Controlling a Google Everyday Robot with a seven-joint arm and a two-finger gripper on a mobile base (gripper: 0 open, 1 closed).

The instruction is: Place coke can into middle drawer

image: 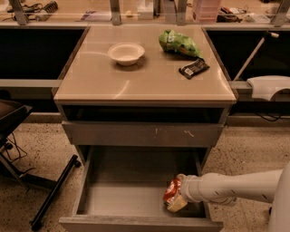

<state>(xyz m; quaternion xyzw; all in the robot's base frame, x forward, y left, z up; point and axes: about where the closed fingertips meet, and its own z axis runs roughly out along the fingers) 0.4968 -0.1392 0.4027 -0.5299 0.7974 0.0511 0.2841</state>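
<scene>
White tubular arm [240, 186] w/ ribbed wrist collar [190, 188], pale tan end effector [176, 200] in drawer [120, 199], front R corner

White arm [238, 186] low across the lower right, claw [175, 200] at its tip opening around the coke can [171, 192]

A: What sort of place is this looking like?
B: A robotics lab or test office. A white robot arm [240, 185] is working at a grey drawer unit [145, 86]. A speckled floor [253, 154] is running underneath, cables [14, 153] are trailing by a black stand [52, 192], and cluttered benches [226, 12] are lining the back.
A: And the gripper [177, 202]?
B: Sitting low in the open middle drawer [122, 199], at the right front corner, releasing the coke can [171, 191].
</scene>
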